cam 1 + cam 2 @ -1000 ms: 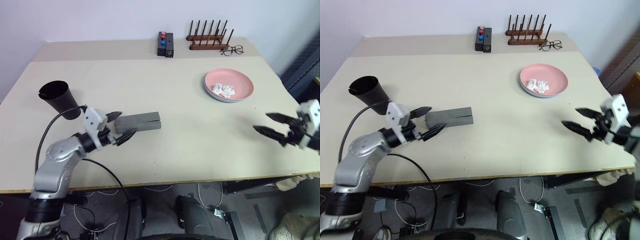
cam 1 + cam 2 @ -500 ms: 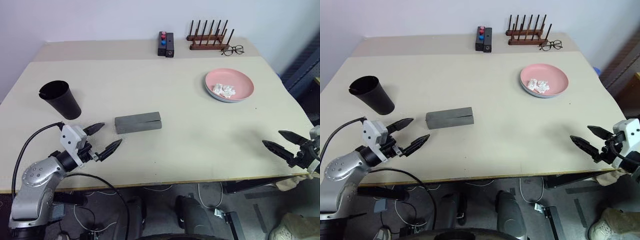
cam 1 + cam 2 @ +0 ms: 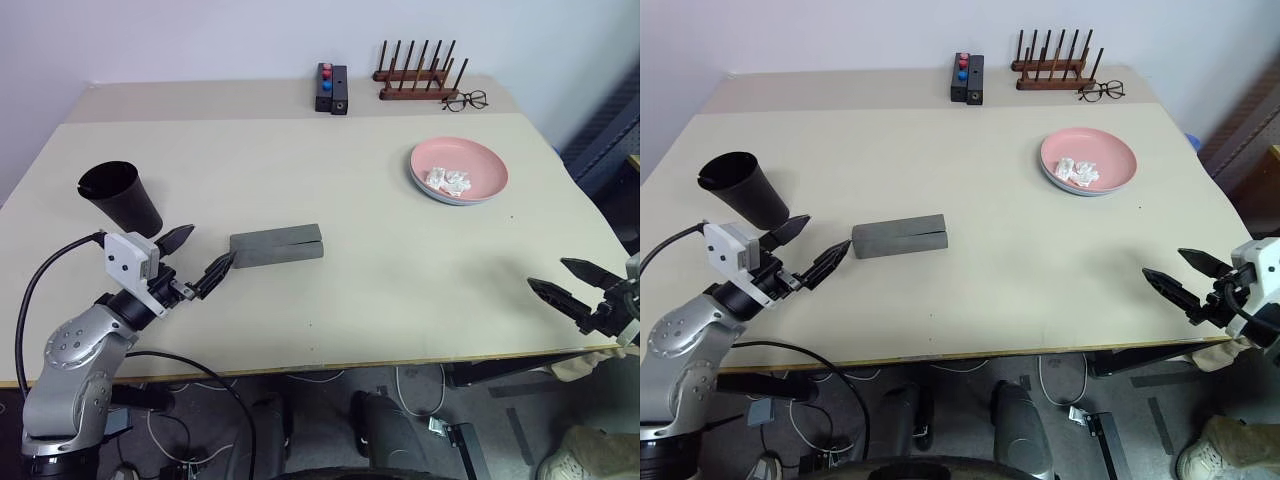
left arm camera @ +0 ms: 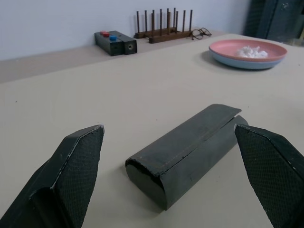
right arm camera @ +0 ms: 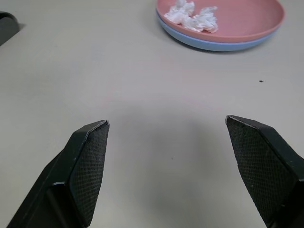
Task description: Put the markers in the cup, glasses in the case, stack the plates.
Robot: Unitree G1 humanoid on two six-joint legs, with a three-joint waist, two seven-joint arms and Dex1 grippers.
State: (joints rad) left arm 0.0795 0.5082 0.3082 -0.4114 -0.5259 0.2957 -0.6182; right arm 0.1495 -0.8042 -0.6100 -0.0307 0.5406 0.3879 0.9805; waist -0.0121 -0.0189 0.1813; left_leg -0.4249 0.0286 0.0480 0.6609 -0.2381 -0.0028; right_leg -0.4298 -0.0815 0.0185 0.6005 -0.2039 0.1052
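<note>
The grey case (image 3: 276,245) lies shut at the table's middle left, and the black cup (image 3: 122,198) stands upright to its left. My left gripper (image 3: 208,248) hovers open just short of the case's left end (image 4: 190,137), with nothing between its fingers (image 4: 78,171). The pink plate (image 3: 458,168) sits stacked on the light blue plate (image 5: 213,45) at the right. My right gripper (image 3: 550,274) is open and empty over the near right table edge, well short of the plates. The markers are out of view.
Crumpled white paper (image 5: 192,14) lies in the pink plate. At the back edge stand a black box with red and blue buttons (image 3: 331,88) and a wooden peg rack (image 3: 418,75), with thin-rimmed spectacles (image 3: 465,100) beside it. The table's front edge runs just below the right gripper.
The left gripper has drawn back from the case's left end toward the near left, staying open. The right gripper has pulled back to the near right edge. The case has not moved.
</note>
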